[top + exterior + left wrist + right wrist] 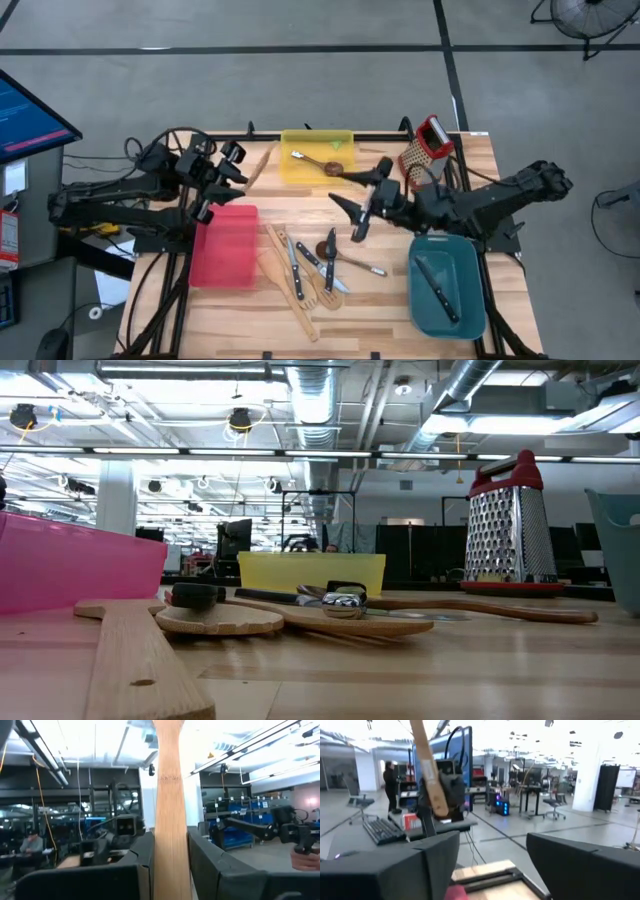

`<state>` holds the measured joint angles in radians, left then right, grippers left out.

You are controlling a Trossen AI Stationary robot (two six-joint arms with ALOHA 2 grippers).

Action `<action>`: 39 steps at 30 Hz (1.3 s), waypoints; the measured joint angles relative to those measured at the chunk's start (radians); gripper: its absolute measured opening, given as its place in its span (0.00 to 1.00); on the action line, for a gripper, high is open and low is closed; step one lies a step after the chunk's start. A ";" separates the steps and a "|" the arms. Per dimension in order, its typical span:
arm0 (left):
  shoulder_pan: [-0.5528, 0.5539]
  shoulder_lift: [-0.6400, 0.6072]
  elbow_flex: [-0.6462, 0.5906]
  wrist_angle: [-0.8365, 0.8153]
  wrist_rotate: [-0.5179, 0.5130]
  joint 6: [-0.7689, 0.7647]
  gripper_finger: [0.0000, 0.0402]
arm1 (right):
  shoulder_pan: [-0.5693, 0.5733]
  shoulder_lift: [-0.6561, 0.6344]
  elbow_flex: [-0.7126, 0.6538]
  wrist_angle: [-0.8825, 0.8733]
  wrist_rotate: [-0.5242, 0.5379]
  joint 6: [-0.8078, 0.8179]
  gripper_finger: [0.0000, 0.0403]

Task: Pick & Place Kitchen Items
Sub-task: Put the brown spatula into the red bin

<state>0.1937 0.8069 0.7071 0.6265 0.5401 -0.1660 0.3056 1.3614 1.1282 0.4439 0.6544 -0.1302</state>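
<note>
A pale wooden spatula (171, 810) is clamped upright between the closed fingers of the left hand (228, 172), raised above the counter left of centre in the high view, just above the far edge of the red rectangular bin (224, 247). The step in hand is judged to be passing this spatula to the right hand; it would be done well if the right hand were carried squarely to the spatula, closed firmly on it, and only then the left hand opened. Lower in the frame, a heap of pale wooden turners, dark spoons and black-handled knives (305, 268) is left on the bare wooden counter (380, 310), and one knife is seen in the teal bin (447, 285) at lower right. The right hand (362, 203) is held open and empty above the centre. Farther up, a dark spoon lies in the yellow bin (318, 157), with the red-topped metal grater (427, 148) to its right.
</note>
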 joint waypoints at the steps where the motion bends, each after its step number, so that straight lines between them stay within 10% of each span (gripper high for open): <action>1: -0.005 0.013 0.000 0.027 0.000 0.000 0.16 | -0.016 0.006 0.000 0.018 -0.023 0.002 0.63; 39: -0.024 0.301 0.001 0.233 -0.134 0.121 0.16 | -0.120 0.231 0.212 0.110 -0.187 -0.139 0.63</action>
<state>0.1696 1.1080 0.7076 0.8597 0.4062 -0.0455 0.1860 1.5921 1.3399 0.5541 0.4675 -0.2692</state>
